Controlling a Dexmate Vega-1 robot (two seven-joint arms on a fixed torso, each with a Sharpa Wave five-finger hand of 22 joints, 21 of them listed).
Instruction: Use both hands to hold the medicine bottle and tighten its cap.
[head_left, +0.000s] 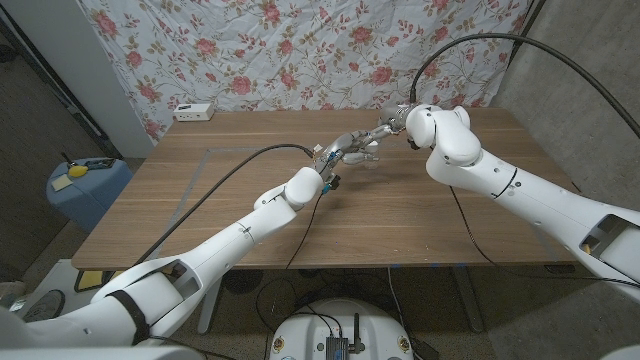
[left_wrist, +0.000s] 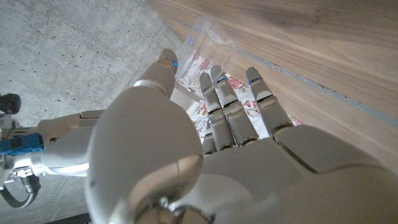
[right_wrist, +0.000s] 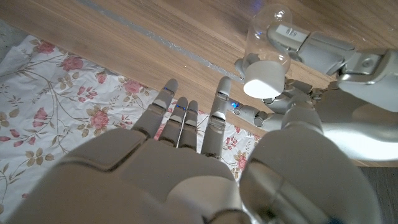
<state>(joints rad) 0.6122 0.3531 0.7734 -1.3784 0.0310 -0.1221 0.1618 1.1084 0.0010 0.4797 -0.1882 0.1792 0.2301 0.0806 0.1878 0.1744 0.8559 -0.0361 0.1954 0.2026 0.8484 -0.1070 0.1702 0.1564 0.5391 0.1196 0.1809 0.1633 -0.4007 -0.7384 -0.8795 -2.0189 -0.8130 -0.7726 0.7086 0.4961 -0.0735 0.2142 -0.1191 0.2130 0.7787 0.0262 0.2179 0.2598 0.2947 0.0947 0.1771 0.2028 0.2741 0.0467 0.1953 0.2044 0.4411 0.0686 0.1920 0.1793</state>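
Right wrist view gives the clearest look: the left hand (right_wrist: 311, 74) grips a clear medicine bottle (right_wrist: 267, 37) around its body, held up off the wooden table (right_wrist: 155, 31), with the white cap (right_wrist: 262, 79) facing the right hand (right_wrist: 180, 124). The right hand holds nothing; its fingers are stretched out and apart, just short of the cap. In the head view the two hands meet above the far middle of the table, in front of a flowered cloth (head_left: 300, 50), but the bottle is too small to make out there. In the left wrist view the bottle's clear body (left_wrist: 208, 46) sits between the left hand's thumb and fingers (left_wrist: 224, 106).

The step in hand looks to be bringing the right hand onto the cap. To do it well, the fingers should probably close evenly around the cap's rim, centred on it, while the left hand keeps the body from turning.

The bottle's long axis runs from the clear rounded base to the cap, and the cap end points toward the right palm.
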